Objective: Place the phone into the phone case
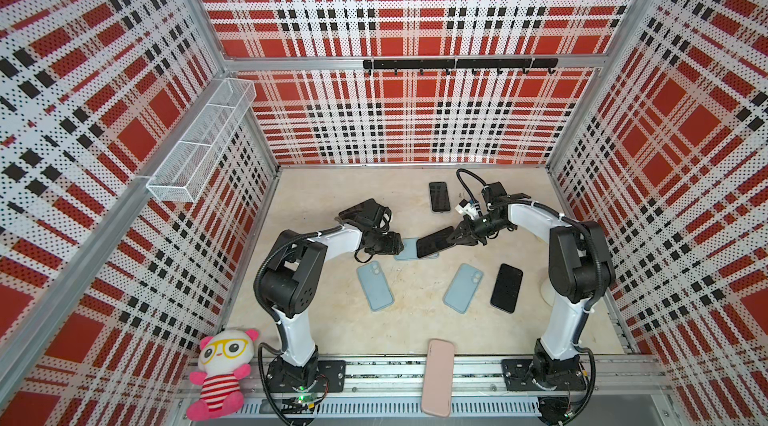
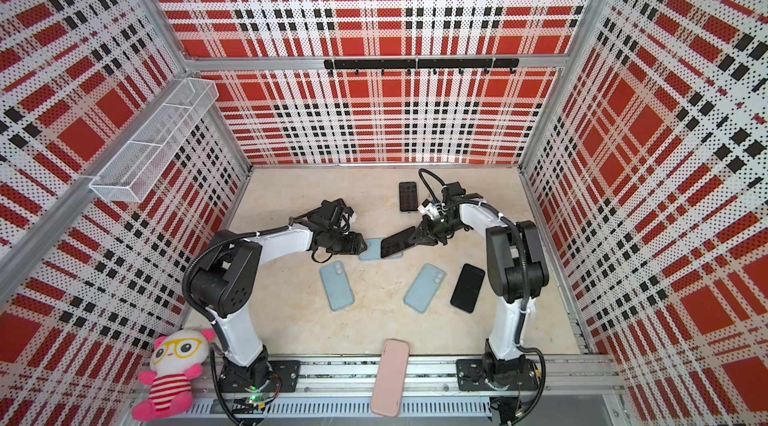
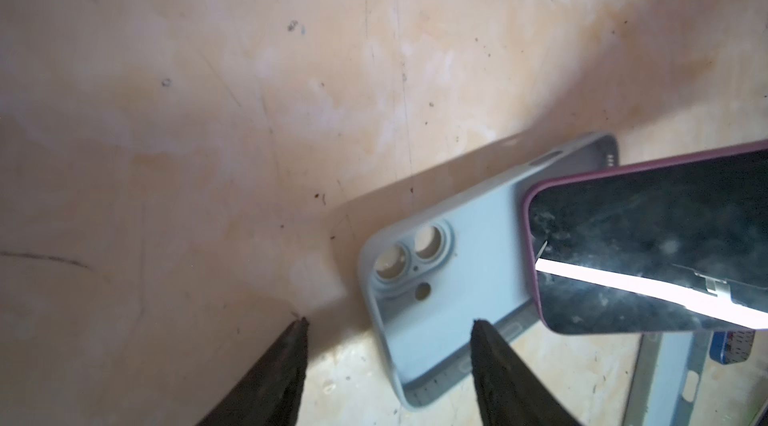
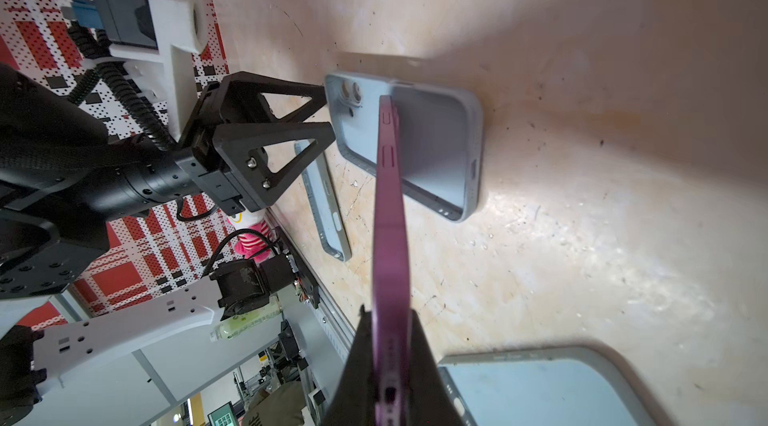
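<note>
A phone (image 1: pixel 434 242) (image 2: pixel 398 242) with a purple rim and dark screen is held tilted, its low end over the open side of a light blue phone case (image 1: pixel 406 249) (image 2: pixel 370 248). My right gripper (image 1: pixel 449 240) (image 4: pixel 388 314) is shut on the phone's (image 4: pixel 388 216) far end. The case (image 3: pixel 449 278) (image 4: pixel 436 145) lies flat on the table, inside up, camera holes toward my left gripper (image 1: pixel 397 243) (image 3: pixel 390 322). That gripper is open. One finger (image 3: pixel 494 361) stands over the case's edge and the other over bare table. I cannot tell whether it touches the case.
Two more blue cases (image 1: pixel 375 284) (image 1: pixel 463 286) and a black phone (image 1: pixel 506 287) lie nearer the front. Another black phone (image 1: pixel 439 196) lies at the back. A pink case (image 1: pixel 437 378) rests on the front rail, a plush toy (image 1: pixel 220 370) at the front left.
</note>
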